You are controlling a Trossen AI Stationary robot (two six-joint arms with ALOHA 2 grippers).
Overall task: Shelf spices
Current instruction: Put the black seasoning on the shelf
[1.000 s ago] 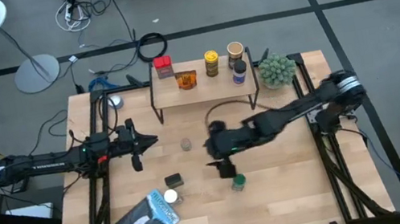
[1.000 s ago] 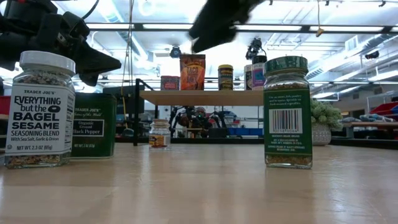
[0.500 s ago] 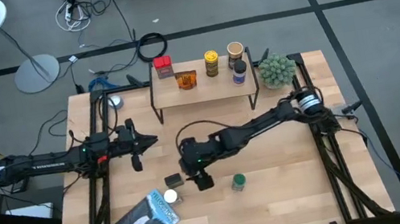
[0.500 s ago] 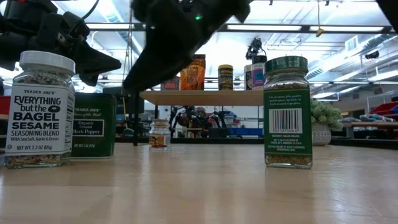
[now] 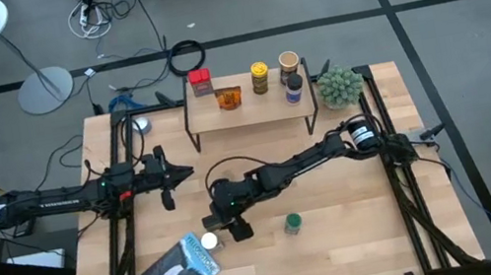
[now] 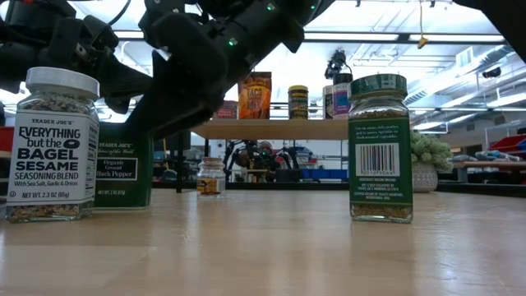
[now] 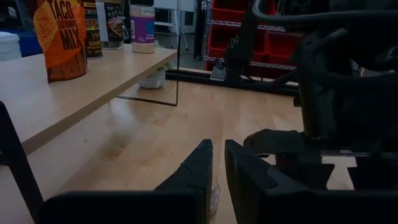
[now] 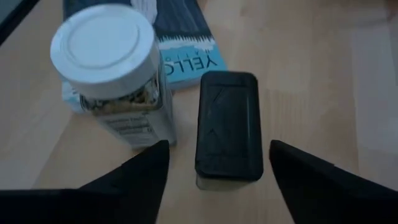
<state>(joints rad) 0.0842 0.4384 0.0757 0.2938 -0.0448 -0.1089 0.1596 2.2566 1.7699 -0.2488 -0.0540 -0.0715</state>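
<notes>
Right gripper (image 8: 214, 165), fingers spread, hovers over the dark pepper tin (image 8: 227, 127) beside the bagel jar (image 8: 112, 74); next, lower and pinch; left gripper (image 7: 214, 168), pressed together, waits

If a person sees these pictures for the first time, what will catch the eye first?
Most striking is the right tool, its fingers open on either side of a dark tin beside the white-lidded jar near the table's front. Behind, the shelf already carries several spices.
</notes>
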